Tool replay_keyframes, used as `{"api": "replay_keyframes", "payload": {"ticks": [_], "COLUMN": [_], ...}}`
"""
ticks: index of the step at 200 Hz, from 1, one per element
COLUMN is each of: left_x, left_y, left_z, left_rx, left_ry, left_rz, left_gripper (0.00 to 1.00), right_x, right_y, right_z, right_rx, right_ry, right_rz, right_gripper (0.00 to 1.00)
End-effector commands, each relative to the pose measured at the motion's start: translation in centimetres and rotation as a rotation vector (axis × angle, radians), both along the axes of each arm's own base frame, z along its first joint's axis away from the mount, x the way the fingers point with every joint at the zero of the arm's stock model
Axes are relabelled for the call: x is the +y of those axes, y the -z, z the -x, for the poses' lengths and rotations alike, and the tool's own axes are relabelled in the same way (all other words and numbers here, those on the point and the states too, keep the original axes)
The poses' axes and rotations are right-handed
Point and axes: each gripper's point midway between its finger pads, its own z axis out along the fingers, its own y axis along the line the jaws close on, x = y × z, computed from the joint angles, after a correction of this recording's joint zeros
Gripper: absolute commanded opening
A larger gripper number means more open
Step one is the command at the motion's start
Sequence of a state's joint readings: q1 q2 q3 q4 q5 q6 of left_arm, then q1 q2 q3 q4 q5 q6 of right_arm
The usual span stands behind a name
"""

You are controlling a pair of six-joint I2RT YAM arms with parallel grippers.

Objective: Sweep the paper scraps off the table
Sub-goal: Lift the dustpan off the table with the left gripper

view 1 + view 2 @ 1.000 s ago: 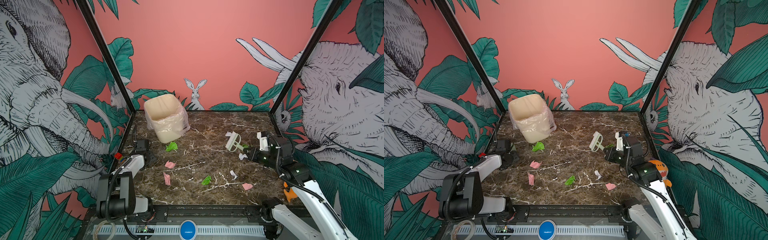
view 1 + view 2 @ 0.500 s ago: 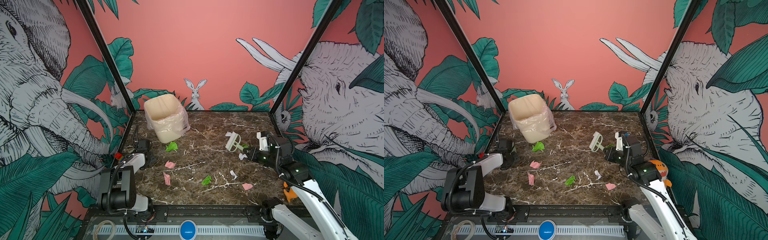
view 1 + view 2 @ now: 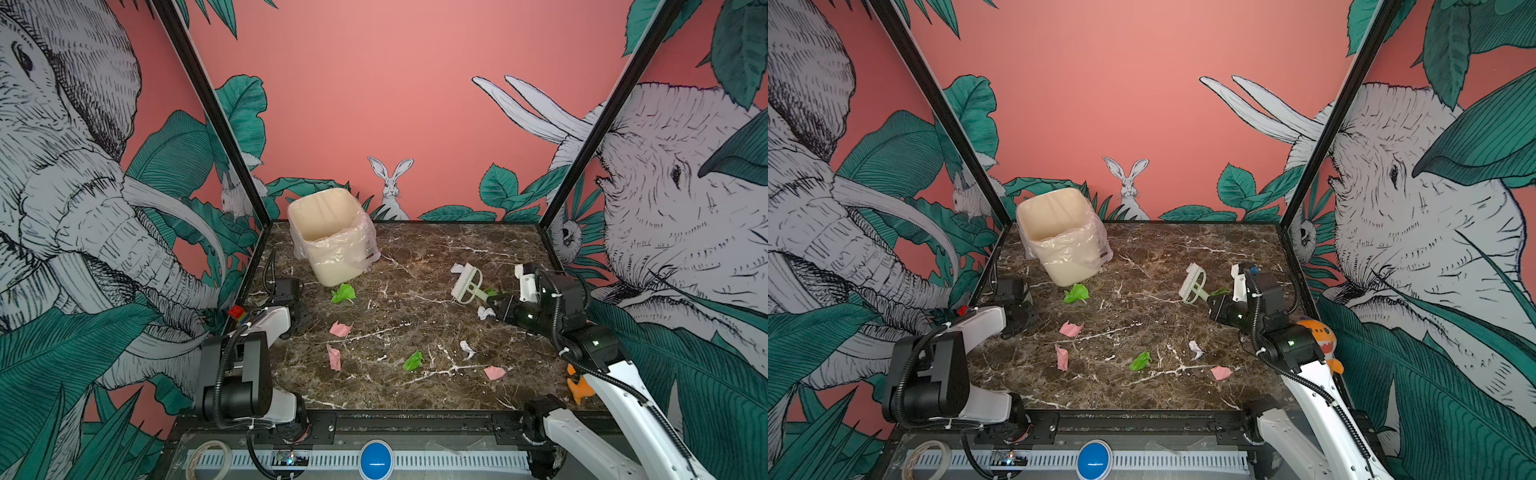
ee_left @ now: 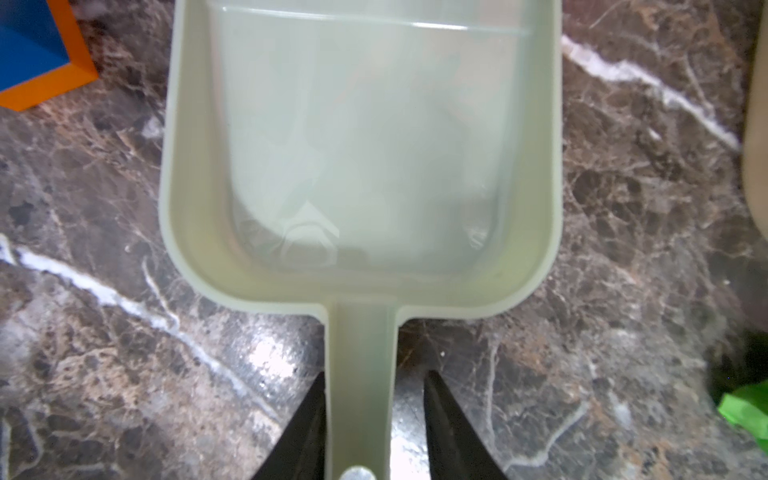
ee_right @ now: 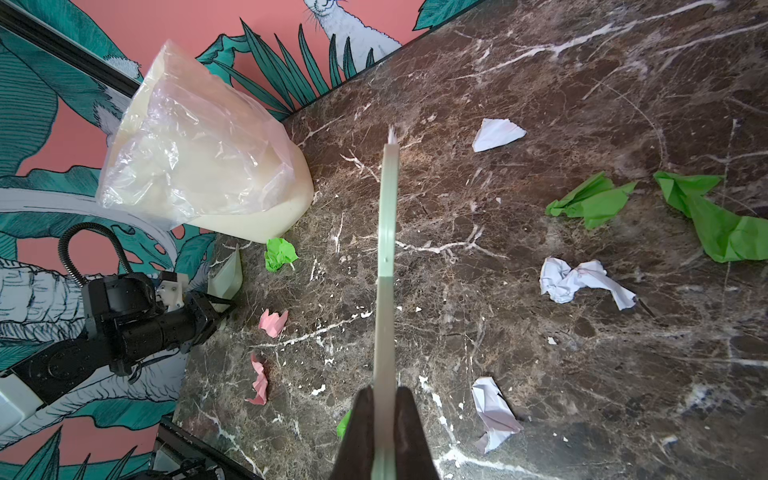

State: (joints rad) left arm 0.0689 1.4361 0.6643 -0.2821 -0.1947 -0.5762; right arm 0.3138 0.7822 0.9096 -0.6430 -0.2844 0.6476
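Though the pale green plastic dustpan (image 4: 179, 145) is cut off, we see left gripper (image 4: 374, 376) jaws parted astride its handle; right gripper (image 5: 384, 392) jaws clamp the edge-on green brush (image 5: 386, 249).

The left arm (image 3: 249, 365) is sitting folded at the near left, its forearm reaching forward and its wrist tipping the left claw (image 4: 374, 376) downward. That claw is straddling the dustpan handle (image 4: 359, 340), one finger (image 4: 305, 419) touching it and the other standing just clear. The right arm (image 3: 619, 374) is stretching in from the near right toward the middle, and the right claw (image 5: 384, 392) is pinching the brush (image 5: 386, 232) by its handle, jaws closed tight.
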Motion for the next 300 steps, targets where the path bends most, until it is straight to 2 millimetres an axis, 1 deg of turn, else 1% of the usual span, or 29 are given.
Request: {"api": "replay_keyframes", "payload": {"ticks": [1, 21, 79, 149, 170, 205, 228, 247, 286, 300], "left_x": [0.3, 0.3, 0.3, 0.2, 0.2, -0.1, -0.6, -1.0, -2.0, -2.9], "left_y": [0.1, 0.2, 0.2, -0.1, -0.2, -1.2, -2.1, -2.8, -5.1, -5.7], "left_z": [0.0, -0.1, 0.0, 0.1, 0.1, 0.3, 0.7, 1.6, 3.4, 4.0], "left_rx": [-0.008, -0.005, -0.002, -0.004, -0.006, -0.014, -0.016, -0.007, -0.029, -0.01], "left_ry": [-0.022, -0.024, -0.023, -0.026, -0.027, -0.018, 0.0, 0.015, 0.039, 0.071], "left_rz": [-0.005, -0.002, -0.003, 0.004, 0.008, 0.019, 0.04, 0.061, 0.103, 0.107], "left_gripper": [0.36, 0.34, 0.26, 0.17, 0.16, 0.15, 0.14, 0.14, 0.13, 0.13], "right_x": [-0.2, -0.2, -0.1, 0.0, 0.0, 0.2, 0.2, 0.3, 0.6, 0.7], "right_y": [-1.7, -1.8, -1.8, -1.9, -1.9, -1.8, -1.6, -1.4, -1.2, -1.0], "right_z": [-0.3, -0.3, -0.3, -0.5, -0.5, -0.7, -0.7, -0.8, -1.0, -1.0], "right_rx": [-0.05, -0.049, -0.048, -0.051, -0.05, -0.048, -0.044, -0.038, -0.034, -0.027], "right_ry": [0.018, 0.019, 0.017, 0.013, 0.011, 0.007, 0.004, -0.002, -0.015, -0.023], "right_rz": [-0.023, -0.024, -0.025, -0.025, -0.026, -0.028, -0.024, -0.017, -0.019, -0.016], "right_gripper": [0.0, 0.0, 0.0, 0.0, 0.0, 0.0, 0.0, 0.0, 0.0, 0.0]}}
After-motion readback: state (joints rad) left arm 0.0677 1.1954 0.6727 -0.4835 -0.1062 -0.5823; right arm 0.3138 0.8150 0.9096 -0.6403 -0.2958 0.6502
